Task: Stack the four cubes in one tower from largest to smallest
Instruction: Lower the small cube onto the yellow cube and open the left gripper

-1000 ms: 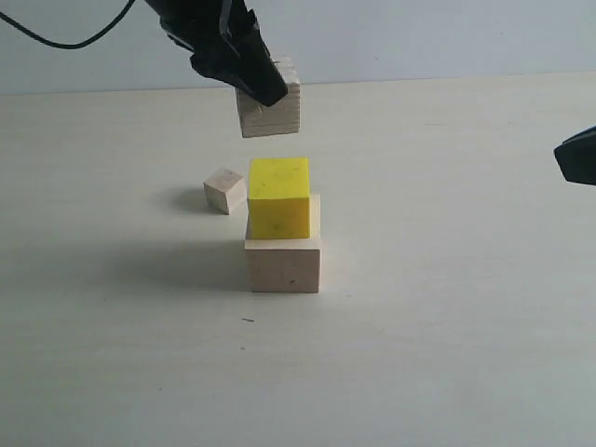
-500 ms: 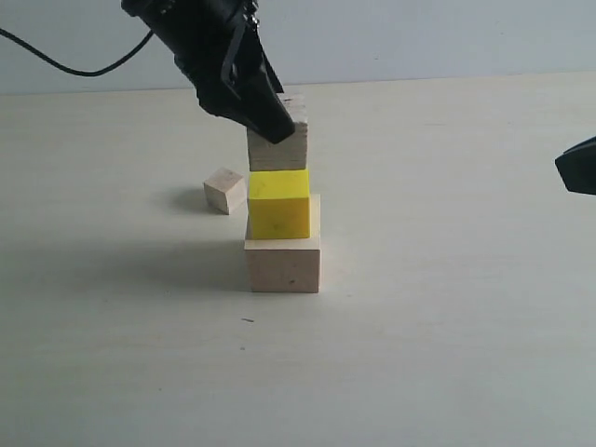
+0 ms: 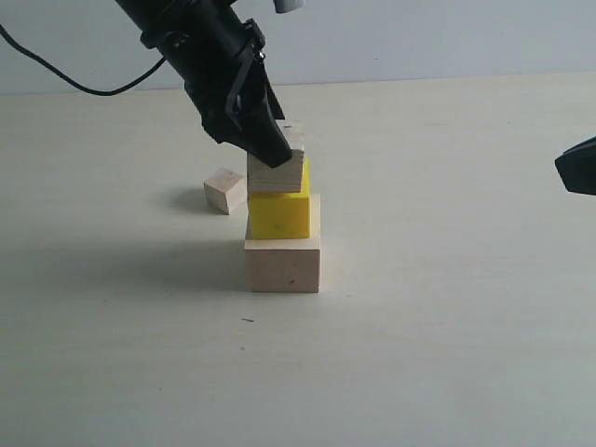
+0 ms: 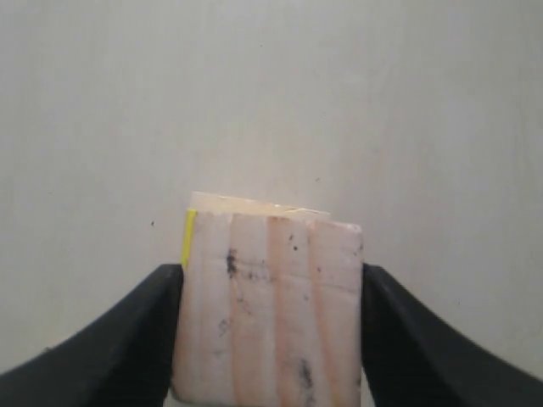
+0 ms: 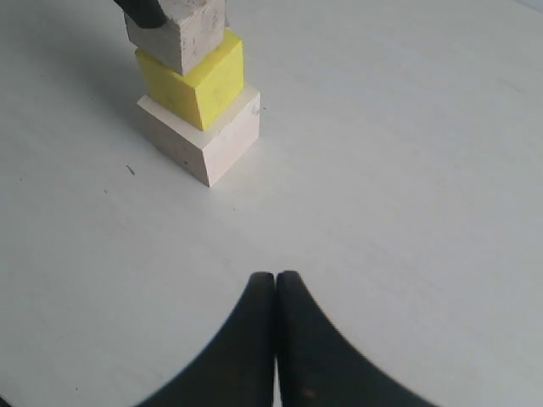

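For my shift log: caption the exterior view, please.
Left end effector grips the plywood cube on the yellow cube, above the large pale cube; smallest cube sits apart.

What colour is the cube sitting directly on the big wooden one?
The mid-sized cube is bright yellow; the exterior view shows it best.

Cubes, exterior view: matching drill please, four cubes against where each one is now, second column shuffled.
1 large pale cube
2 yellow cube
3 plywood cube
4 smallest cube

A gripped by the left claw
B alone on the table, beside the others
C on the table, under the yellow cube
D on the large pale cube

Pairs: 1-C, 2-D, 3-A, 4-B
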`<state>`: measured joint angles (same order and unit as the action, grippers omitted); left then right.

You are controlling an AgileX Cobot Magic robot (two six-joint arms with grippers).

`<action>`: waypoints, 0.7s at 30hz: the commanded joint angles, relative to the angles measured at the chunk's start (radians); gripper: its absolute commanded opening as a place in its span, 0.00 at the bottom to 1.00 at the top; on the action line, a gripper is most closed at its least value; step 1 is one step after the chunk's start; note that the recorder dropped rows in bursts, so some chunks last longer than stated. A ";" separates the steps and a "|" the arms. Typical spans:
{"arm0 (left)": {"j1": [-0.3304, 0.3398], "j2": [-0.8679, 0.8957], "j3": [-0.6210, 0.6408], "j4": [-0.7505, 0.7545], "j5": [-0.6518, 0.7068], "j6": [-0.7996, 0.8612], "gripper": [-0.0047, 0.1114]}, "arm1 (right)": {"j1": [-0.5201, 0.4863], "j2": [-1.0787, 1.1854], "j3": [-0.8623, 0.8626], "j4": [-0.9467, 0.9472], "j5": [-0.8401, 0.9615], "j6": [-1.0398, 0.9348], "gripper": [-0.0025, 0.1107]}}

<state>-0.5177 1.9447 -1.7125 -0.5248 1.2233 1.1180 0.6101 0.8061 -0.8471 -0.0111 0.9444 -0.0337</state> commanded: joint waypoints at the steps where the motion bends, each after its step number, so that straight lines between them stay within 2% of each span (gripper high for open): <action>1: -0.004 0.010 0.002 -0.025 -0.002 0.007 0.04 | 0.000 -0.003 0.003 0.005 -0.005 -0.001 0.02; 21: -0.001 0.012 0.002 -0.001 -0.014 0.029 0.04 | 0.000 -0.003 0.003 0.011 -0.005 0.001 0.02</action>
<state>-0.5177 1.9561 -1.7125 -0.5278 1.2173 1.1442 0.6101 0.8061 -0.8471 0.0000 0.9444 -0.0337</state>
